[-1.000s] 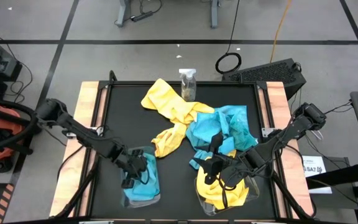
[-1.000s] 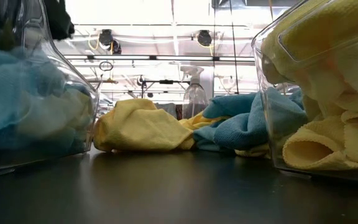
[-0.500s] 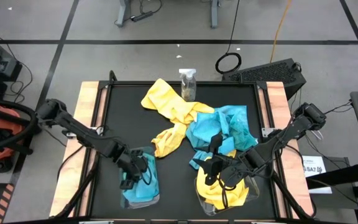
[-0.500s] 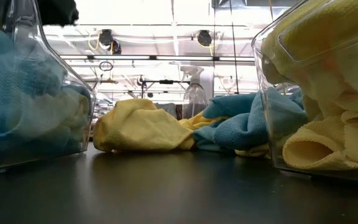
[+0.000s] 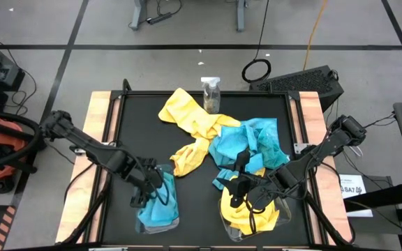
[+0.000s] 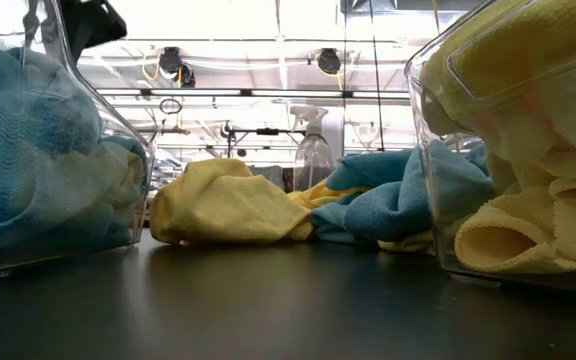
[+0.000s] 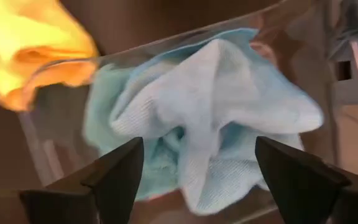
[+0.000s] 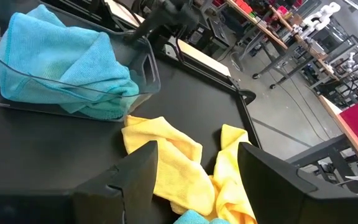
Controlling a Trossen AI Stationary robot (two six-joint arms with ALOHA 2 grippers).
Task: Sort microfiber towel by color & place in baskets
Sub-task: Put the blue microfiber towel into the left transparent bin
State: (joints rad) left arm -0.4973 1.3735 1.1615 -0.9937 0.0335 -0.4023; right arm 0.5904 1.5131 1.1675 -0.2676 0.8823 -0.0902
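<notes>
On the black table [image 5: 194, 202], mixed yellow and blue towels [image 5: 222, 136] are still heaped mid-table. The left basket [image 5: 155, 219] now holds a freshly dropped blue towel [image 7: 222, 106]; the left gripper [image 7: 194, 165], jaws just released, hovers above. The right gripper [image 8: 191, 168] waits, jaws apart and empty.

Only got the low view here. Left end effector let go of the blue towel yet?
Observer: Yes. Left wrist view shows the left end effector with fingers spread, the turquoise towel lying loose below in the left basket.
Operator: Right arm?
Observer: Right end effector hangs open and empty above the right basket of yellow towels.
Operator: What's left on the table?
Observer: From above, a mixed pile of yellow and turquoise towels at mid-table, with a spray bottle at its far edge.
</notes>
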